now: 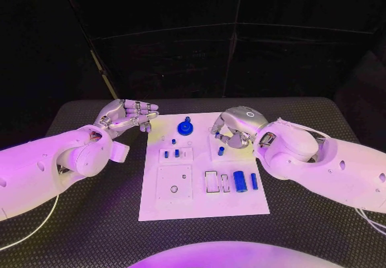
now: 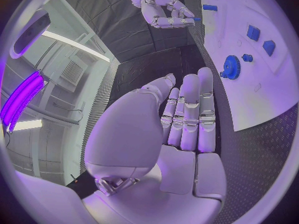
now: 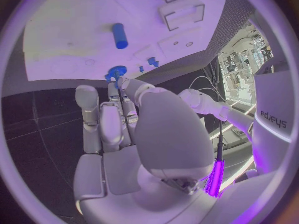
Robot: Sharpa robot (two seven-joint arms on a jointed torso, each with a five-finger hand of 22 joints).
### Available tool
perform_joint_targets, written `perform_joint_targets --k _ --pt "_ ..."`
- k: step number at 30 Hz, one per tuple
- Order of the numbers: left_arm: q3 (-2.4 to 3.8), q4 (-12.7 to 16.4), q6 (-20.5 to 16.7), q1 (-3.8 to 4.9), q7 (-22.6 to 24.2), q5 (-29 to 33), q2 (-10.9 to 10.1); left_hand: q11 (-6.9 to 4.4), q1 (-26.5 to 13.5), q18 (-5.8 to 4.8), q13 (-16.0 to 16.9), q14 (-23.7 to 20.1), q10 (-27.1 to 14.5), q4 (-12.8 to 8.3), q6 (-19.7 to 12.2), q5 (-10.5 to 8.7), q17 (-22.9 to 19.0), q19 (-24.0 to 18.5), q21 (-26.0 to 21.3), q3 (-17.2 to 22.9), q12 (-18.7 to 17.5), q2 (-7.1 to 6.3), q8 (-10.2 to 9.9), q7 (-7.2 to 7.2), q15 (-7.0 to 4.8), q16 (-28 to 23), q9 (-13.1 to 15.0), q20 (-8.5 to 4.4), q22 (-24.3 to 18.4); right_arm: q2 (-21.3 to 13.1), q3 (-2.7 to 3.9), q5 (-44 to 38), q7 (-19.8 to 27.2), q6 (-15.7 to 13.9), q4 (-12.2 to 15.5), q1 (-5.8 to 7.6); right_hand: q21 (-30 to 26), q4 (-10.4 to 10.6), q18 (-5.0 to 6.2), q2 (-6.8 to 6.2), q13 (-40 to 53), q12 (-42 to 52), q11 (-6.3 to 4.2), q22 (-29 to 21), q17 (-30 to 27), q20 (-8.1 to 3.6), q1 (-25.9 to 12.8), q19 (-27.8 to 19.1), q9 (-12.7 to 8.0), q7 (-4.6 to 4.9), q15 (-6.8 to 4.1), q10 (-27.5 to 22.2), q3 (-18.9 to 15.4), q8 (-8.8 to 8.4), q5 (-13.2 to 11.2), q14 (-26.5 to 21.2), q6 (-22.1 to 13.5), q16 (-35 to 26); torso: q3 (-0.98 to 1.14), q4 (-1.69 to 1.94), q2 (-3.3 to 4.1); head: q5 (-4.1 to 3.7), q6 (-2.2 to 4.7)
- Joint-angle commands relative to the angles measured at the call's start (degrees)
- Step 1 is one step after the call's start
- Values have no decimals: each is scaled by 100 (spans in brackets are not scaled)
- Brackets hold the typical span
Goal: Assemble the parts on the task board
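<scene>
The white task board (image 1: 201,204) lies in the middle of the table. At its far end stands a blue gear (image 1: 186,128) (image 2: 231,66) (image 3: 116,72). Nearer are small blue upright parts (image 1: 171,153) (image 2: 260,40). A blue cylinder (image 1: 240,180) (image 3: 119,35) lies at the board's right side. My right hand (image 1: 231,127) (image 2: 163,10) hovers over the far right of the board beside the gear. Its fingers are curled in, and a sliver of a small blue part (image 2: 197,19) shows at their tips. My left hand (image 1: 129,116) (image 2: 187,114) hangs off the board's far left corner, fingers stretched out, holding nothing.
One more blue part (image 1: 221,151) lies just under the right hand, and a slim one (image 1: 254,181) beside the cylinder. Rectangular frames (image 1: 212,181) and a square plate with holes (image 1: 174,184) sit on the near half. Black ribbed mat (image 1: 313,229) surrounds the board.
</scene>
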Motion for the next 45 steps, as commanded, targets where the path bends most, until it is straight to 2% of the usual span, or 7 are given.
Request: perform_joint_targets --k 1,6,11,16,20,27,45 --pt "6 7 80 2 27 29 13 1 9 70 -9 -44 -26 -30 -38 0 -8 -45 -29 3 28 37 -18 2 -5 -14 -9 11 -5 84 2 187 105 -180 124 7 18 -19 -62 5 6 -24 -169 4 -1 18 -58 24 -8 7 -29 222 20 -34 -7 205 44 31 -1 6 3 82 -10" --pt "6 4 79 1 38 29 38 1 9 70 -9 -44 -26 -30 -38 0 -8 -45 -29 3 28 37 -18 2 -5 -14 -9 11 -5 339 0 362 198 -162 201 -19 15 -22 -60 3 5 -29 -168 -4 -4 19 -69 18 -8 9 -28 221 20 -37 -5 205 44 31 -11 6 -4 209 -51" --pt "6 8 66 1 47 29 73 3 8 70 -9 -46 -33 -33 -48 0 -10 -47 -31 1 29 37 -23 4 -3 -15 -9 12 -7 568 2 449 315 -151 154 -223 12 -40 -57 -1 1 -42 -166 -15 -16 20 -79 8 -10 12 -27 216 27 -45 8 203 37 23 -23 24 -8 343 -94" --pt "7 11 61 2 63 29 113 4 7 69 -9 -47 -35 -34 -55 0 -12 -47 -33 0 31 37 -27 4 -2 -16 -10 13 -9 755 -5 455 428 -144 32 -454 12 -49 -56 -4 0 -47 -165 -17 -19 21 -85 4 -11 13 -26 215 29 -49 14 202 35 23 -17 13 -1 473 -119" --pt "7 3 56 2 71 29 143 4 7 69 -9 -47 -35 -34 -55 0 -12 -47 -33 0 31 37 -27 4 -2 -16 -10 13 -9 863 -252 285 514 -147 -19 -555 12 -56 -56 -4 -2 -52 -163 -19 -15 22 -89 1 -11 16 -25 213 31 -52 21 203 32 26 -5 -6 3 593 -180" --pt "8 -1 62 4 79 29 176 6 -19 68 -4 -47 -32 -23 -62 -3 -17 -48 -40 -10 48 45 -29 10 2 -16 -7 17 -15 1034 -494 193 615 -121 -198 -630 10 -76 -53 -5 -4 -64 -159 -29 -21 23 -95 -10 -13 20 -23 210 38 -60 33 202 27 24 -7 9 8 702 -259" --pt "8 21 67 7 61 29 172 6 -31 68 -2 -47 -29 -18 -63 -4 -19 -48 -43 -16 56 48 -29 11 4 -15 -6 20 -18 1077 -557 11 591 -206 -293 -722 25 -112 -55 -4 -12 -94 -146 -14 6 30 -127 -13 -18 35 -13 194 43 -84 28 207 3 49 -8 1 3 855 -380"
